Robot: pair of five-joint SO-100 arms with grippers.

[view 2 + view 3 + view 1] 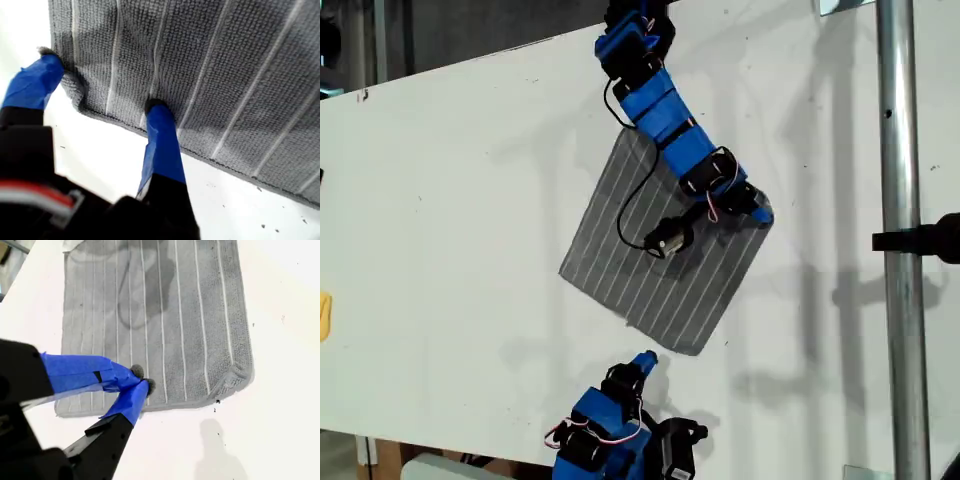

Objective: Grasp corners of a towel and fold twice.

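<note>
Count: one towel (620,262), two arms, two tools. The towel lies flat on the white counter (450,200), set diagonally near the middle of the exterior view. Three corners show plainly there: one toward the exterior view's left (563,270), one toward the bottom (690,350) and one toward the right (766,226). The fourth lies beside the arm that reaches across the cloth. My first tool (760,212) sits at the right-hand corner with its jaws spread wide. In the first wrist view (102,82), one finger (161,132) has its tip on the striped cloth just inside the hem. The other finger (34,82) stands at the corner's outer edge, where the cloth bunches slightly; nothing is clamped. My second tool (645,360) is near the towel's lower edge with its jaws closed tip to tip (142,379) and no cloth visible between them. It does not touch the cloth. Bare counter lies open on every side of the towel, widest toward the exterior view's left. A metal pole (895,200) stands well apart at the exterior view's right.
</note>
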